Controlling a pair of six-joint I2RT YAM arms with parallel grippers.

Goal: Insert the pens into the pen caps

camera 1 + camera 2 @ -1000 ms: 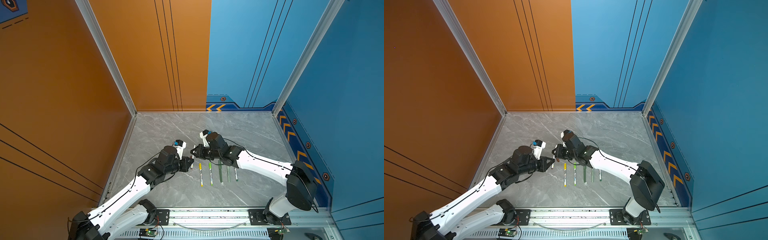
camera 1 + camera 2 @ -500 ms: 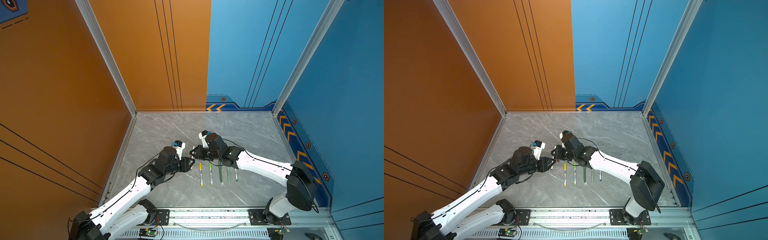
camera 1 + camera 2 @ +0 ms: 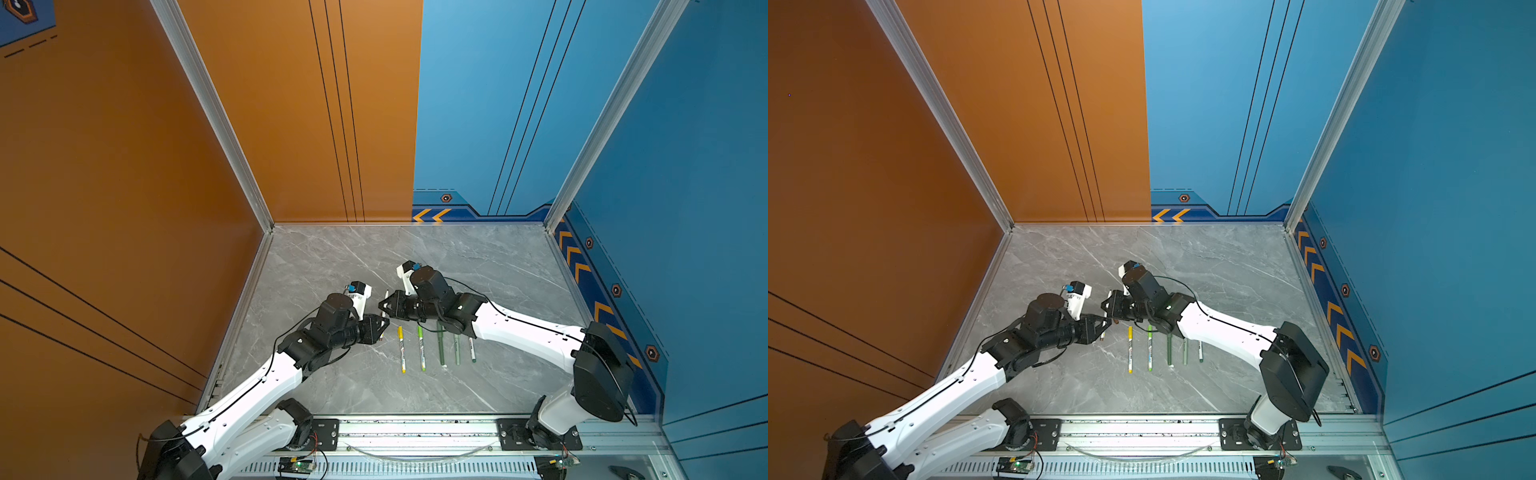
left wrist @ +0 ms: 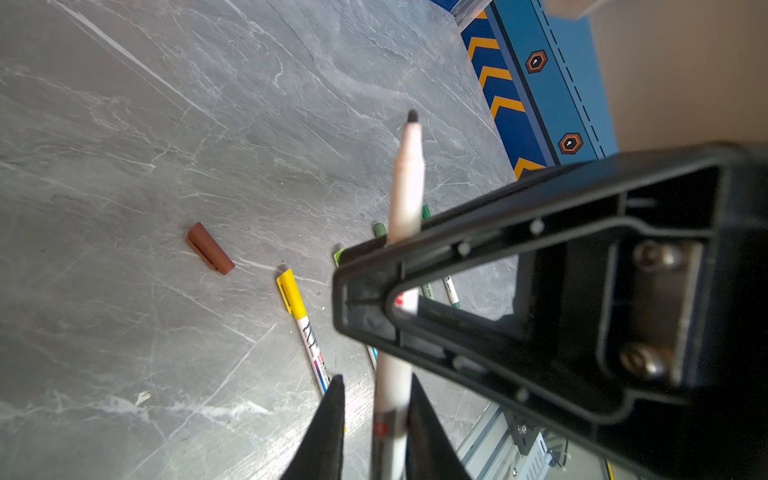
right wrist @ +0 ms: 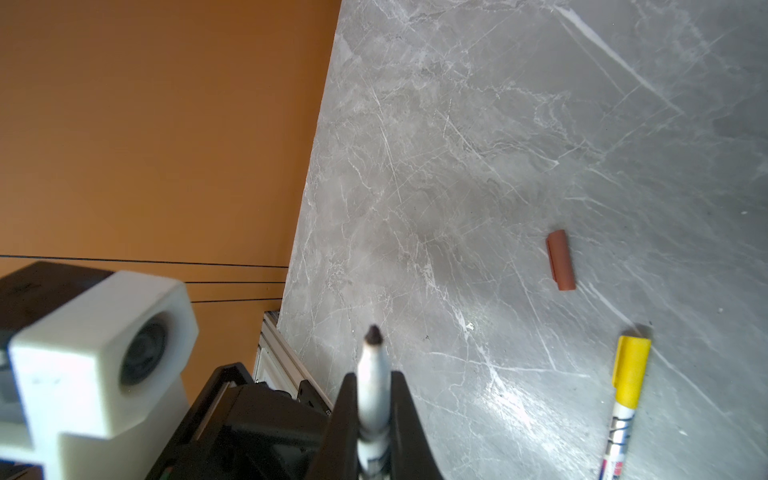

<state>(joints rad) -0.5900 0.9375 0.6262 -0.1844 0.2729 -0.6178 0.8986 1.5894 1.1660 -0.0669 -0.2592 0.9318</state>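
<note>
**One pen aloft between two hands, its brown cap loose on the bench**

- White pen [image 4: 406,178]: uncapped, dark tip bare, raised off the grey marble bench [image 3: 332,257] near its middle, tilted, tip pointing away from the bench's rail edge.
- Right hand [image 5: 374,376]: clamped on that pen just behind the tip, a finger pressed to each side of the barrel.
- Left hand [image 4: 376,378]: its fingers flank the same pen lower down the barrel. A sliver of light shows beside one finger, so I cannot tell whether it truly grips.
- Brown cap [image 4: 210,248]: lying on its side on the bench, alone, near the capped end of the yellow pen and apart from it.
- Row of five lying side by side on the bench, partly under the right arm: yellow pen [image 3: 401,348] with its yellow cap on, lime pen [image 3: 421,347], dark green pen [image 3: 440,347], pale green pen [image 3: 457,351], green-ended white pen [image 3: 472,350].
</note>
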